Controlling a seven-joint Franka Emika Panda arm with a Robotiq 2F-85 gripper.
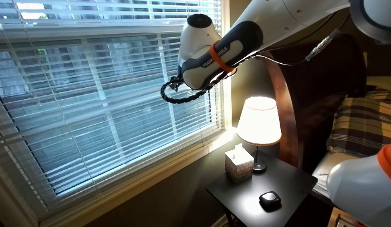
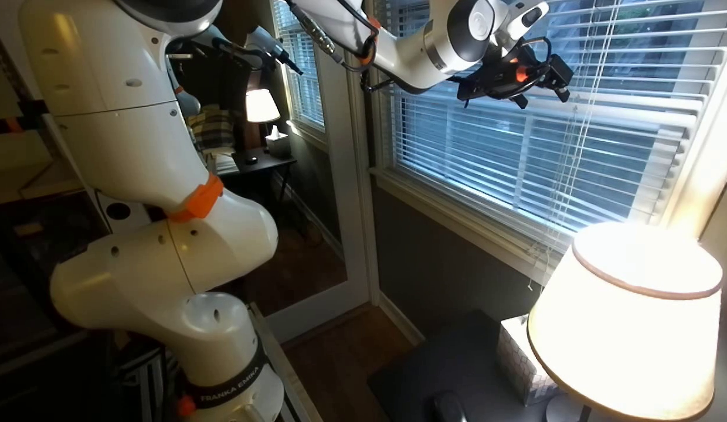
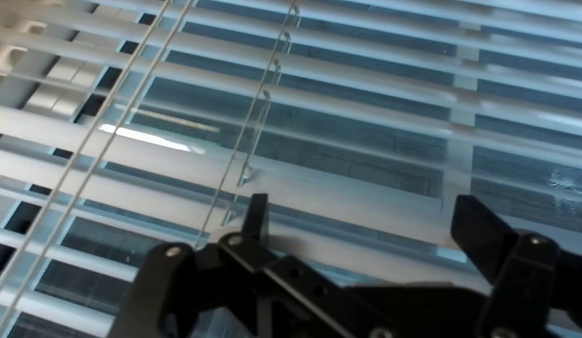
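Observation:
My black gripper (image 3: pixel 360 206) stands open in the wrist view, with wide-set fingers and nothing held between them. White horizontal blinds (image 3: pixel 338 185) fill the view beyond the fingertips, and a soft shadow falls on a slat beside the left finger (image 3: pixel 257 213). Whether a finger touches a slat I cannot tell. Thin pull cords (image 3: pixel 98 112) run slantwise over the slats on the left. In an exterior view the gripper (image 2: pixel 542 98) hangs in front of the upper part of the window blinds (image 2: pixel 639 108). The arm hides most of it in an exterior view where the forearm (image 1: pixel 227 55) crosses the window.
A lit lamp (image 1: pixel 259 121) and a tissue box (image 1: pixel 239 165) stand on a dark side table (image 1: pixel 239 205), with a small black object (image 1: pixel 270 199) near them. A bed headboard (image 1: pixel 321 69) is behind. A mirrored door (image 2: pixel 316 193) stands beside the window.

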